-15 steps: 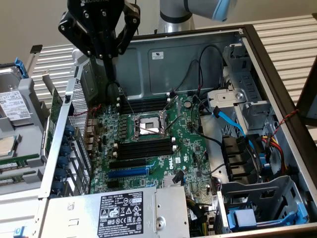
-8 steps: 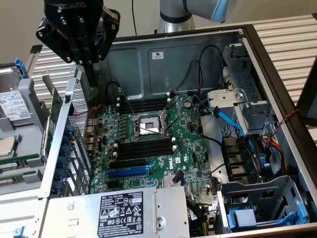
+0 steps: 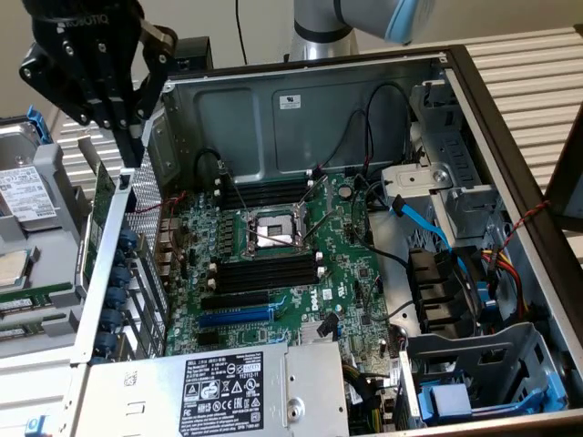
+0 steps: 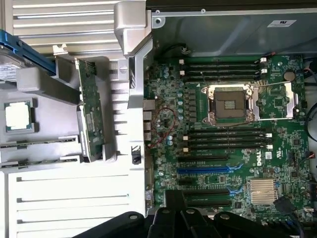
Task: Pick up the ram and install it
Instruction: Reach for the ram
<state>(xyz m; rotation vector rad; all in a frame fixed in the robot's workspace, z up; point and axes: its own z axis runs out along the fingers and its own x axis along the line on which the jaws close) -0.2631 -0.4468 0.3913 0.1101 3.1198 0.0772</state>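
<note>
Tool point(image 3: 128, 146), closed empty, hovers near ram point(image 4: 90, 119) standing on edge, long axis parallel to memory slots point(image 4: 225, 140)

The pincer point(image 3: 128, 147) is matte black, its body stamped with white ROBOTIQ lettering point(image 3: 82, 20) above the fingers point(image 3: 123, 127), whose joints carry small bright round pins. From the wrist its links point(image 4: 173, 220) look like rounded, glossy black lobes. Beyond the pincer, the arm point(image 3: 319, 23) is smooth silver-grey tube with a light-blue joint cap point(image 3: 405, 18).
</note>
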